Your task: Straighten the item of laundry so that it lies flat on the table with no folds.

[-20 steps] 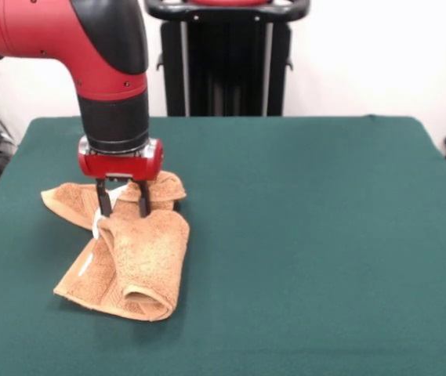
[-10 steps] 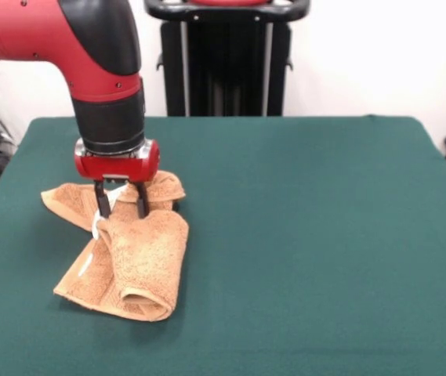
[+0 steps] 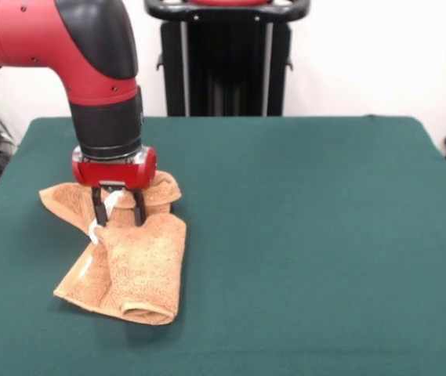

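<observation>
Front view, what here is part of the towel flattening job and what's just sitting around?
Job:
towel, rumpled and folded
table
end effector, its fingers down at the towel

Just there:
black stand behind the table

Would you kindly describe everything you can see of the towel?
The towel is small, orange-tan and fluffy, like terry cloth. It lies rumpled on the green table, toward the picture's left, bunched at the far end and folded over itself nearer the camera, with a rolled fold at the near edge. A small white tag shows on its left side. The gripper stands upright on its middle, fingers apart and down in the cloth.
</observation>
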`<control>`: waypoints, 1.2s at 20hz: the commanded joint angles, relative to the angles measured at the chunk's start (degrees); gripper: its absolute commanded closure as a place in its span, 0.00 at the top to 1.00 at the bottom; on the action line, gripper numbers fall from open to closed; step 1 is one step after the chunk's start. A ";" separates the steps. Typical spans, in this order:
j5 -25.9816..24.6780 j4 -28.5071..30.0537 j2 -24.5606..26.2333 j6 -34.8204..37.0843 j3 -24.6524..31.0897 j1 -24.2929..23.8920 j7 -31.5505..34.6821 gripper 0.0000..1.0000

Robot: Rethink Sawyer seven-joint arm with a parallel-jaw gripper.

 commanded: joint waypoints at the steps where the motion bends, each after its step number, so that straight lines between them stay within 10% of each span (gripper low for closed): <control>1: -5.30 3.08 16.51 -19.22 2.70 1.96 5.29 1.00; 10: -1.94 3.58 15.99 -19.37 -0.39 4.50 7.90 1.00; 11: -1.27 3.58 15.82 -19.07 -0.88 4.97 7.85 0.00; 24: 6.82 7.14 7.17 -15.44 -9.79 14.50 11.86 0.00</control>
